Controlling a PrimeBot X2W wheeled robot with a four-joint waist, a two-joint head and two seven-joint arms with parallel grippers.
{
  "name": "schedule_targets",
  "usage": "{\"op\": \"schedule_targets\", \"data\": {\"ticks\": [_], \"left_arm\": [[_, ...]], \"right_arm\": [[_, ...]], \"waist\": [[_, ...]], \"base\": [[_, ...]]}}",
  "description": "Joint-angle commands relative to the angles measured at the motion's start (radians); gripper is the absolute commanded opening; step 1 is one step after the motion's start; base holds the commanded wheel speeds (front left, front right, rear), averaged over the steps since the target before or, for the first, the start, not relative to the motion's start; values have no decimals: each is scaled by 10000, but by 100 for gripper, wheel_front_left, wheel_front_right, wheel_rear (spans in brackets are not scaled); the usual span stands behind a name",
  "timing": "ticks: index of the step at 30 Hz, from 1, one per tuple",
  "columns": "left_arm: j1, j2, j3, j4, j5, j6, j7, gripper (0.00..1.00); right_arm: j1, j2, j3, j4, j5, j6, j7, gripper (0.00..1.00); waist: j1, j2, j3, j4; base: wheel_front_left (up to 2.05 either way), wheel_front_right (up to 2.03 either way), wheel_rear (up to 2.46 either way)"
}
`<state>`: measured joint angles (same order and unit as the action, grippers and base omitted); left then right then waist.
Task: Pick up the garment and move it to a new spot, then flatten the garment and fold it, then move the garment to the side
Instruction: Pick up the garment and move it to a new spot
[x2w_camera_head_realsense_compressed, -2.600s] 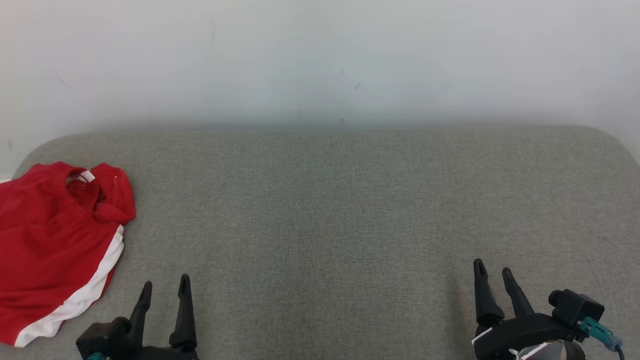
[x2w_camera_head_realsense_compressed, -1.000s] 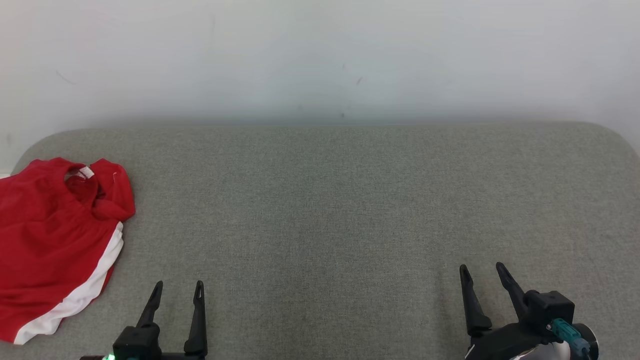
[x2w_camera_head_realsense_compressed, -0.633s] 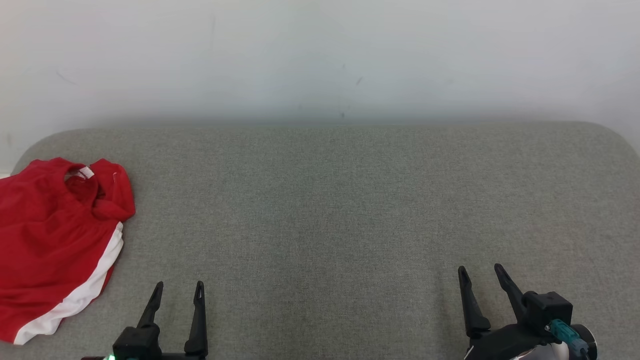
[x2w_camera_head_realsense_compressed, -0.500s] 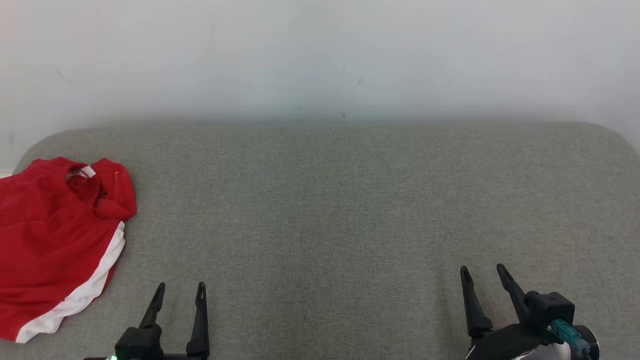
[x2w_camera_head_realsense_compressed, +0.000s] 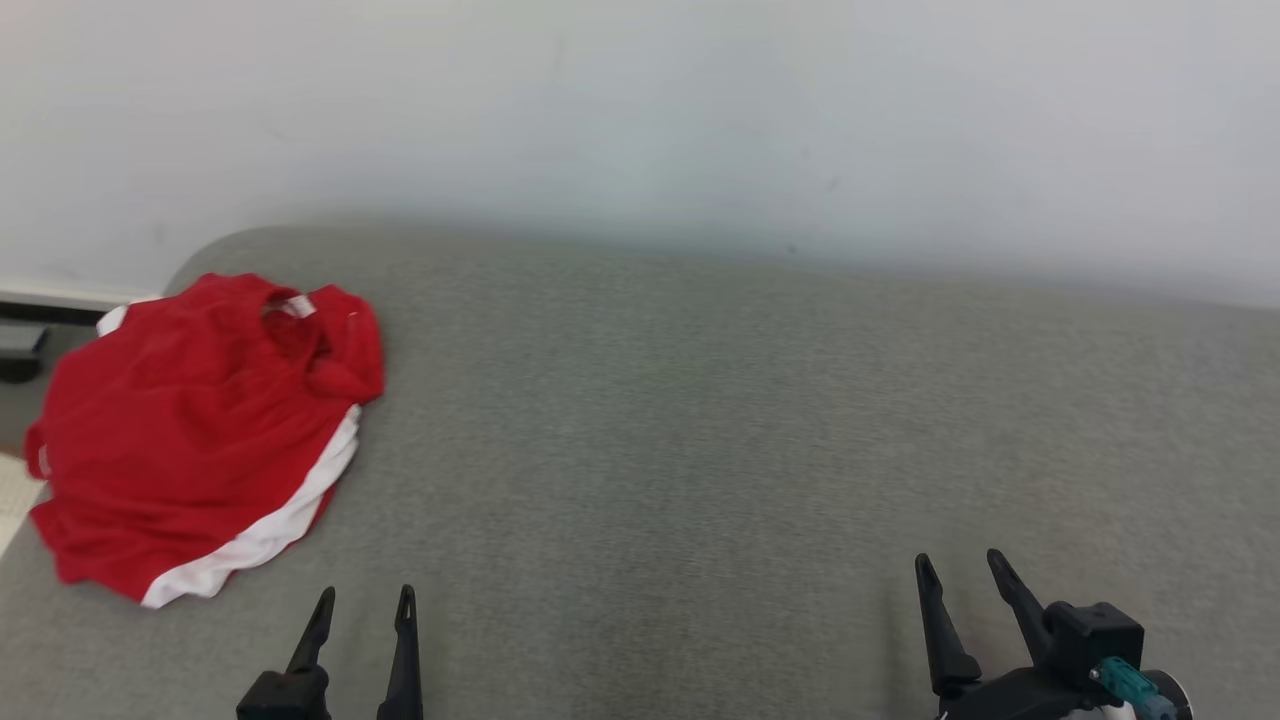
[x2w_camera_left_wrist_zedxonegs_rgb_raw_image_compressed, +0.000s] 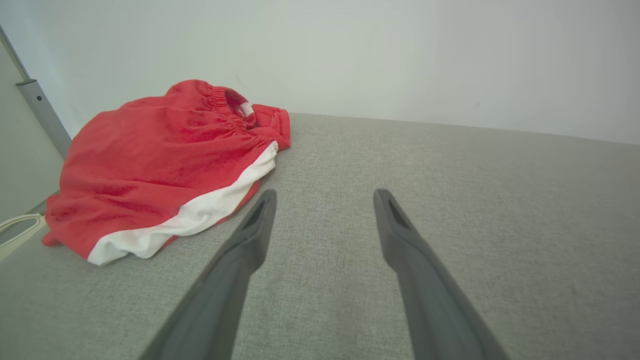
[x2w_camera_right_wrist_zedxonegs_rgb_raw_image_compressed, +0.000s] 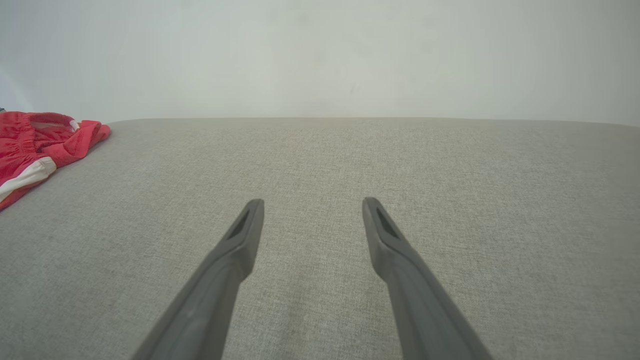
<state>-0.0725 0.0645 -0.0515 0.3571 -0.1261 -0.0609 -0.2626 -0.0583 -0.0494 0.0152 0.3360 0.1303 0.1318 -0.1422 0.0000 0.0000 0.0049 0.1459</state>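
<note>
A crumpled red garment (x2w_camera_head_realsense_compressed: 190, 430) with a white side stripe and an elastic waistband lies at the far left of the grey padded surface (x2w_camera_head_realsense_compressed: 700, 420). The left wrist view has the garment (x2w_camera_left_wrist_zedxonegs_rgb_raw_image_compressed: 160, 160) up and to the left of my fingers, and in the right wrist view the garment (x2w_camera_right_wrist_zedxonegs_rgb_raw_image_compressed: 35, 145) pokes in at the left edge. My left gripper (x2w_camera_head_realsense_compressed: 365, 600) stands open near the front edge, to the right of and nearer than the garment, apart from it. My right gripper (x2w_camera_head_realsense_compressed: 960, 565) is open at the lower right, with nothing between its fingers.
A pale wall (x2w_camera_head_realsense_compressed: 640, 110) runs along the back of the padded surface. Past its rounded left end are a dark object (x2w_camera_head_realsense_compressed: 20, 350) by the baseboard and the pale edge of a basket (x2w_camera_head_realsense_compressed: 12, 490). A grey vertical post (x2w_camera_left_wrist_zedxonegs_rgb_raw_image_compressed: 42, 112) stands left of the garment.
The whole head picture has shifted right, so the camera has turned left and the garment sits further into view. Both grippers stay open and keep nearly the same places.
</note>
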Motion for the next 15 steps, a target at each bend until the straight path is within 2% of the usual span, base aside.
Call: {"op": "schedule_targets", "data": {"ticks": [1,15], "left_arm": [[148,-17,16,22,-10,17,-38,100],[479,75,202,95,-48,-48,-38,100]], "right_arm": [[116,-15,9,-55,68,-21,-12,100],[196,-15,322,-47,304,-21,37,100]], "waist": [[0,0,-153,963],[0,0,-237,3434]], "base": [[0,0,0],[0,0,0]]}}
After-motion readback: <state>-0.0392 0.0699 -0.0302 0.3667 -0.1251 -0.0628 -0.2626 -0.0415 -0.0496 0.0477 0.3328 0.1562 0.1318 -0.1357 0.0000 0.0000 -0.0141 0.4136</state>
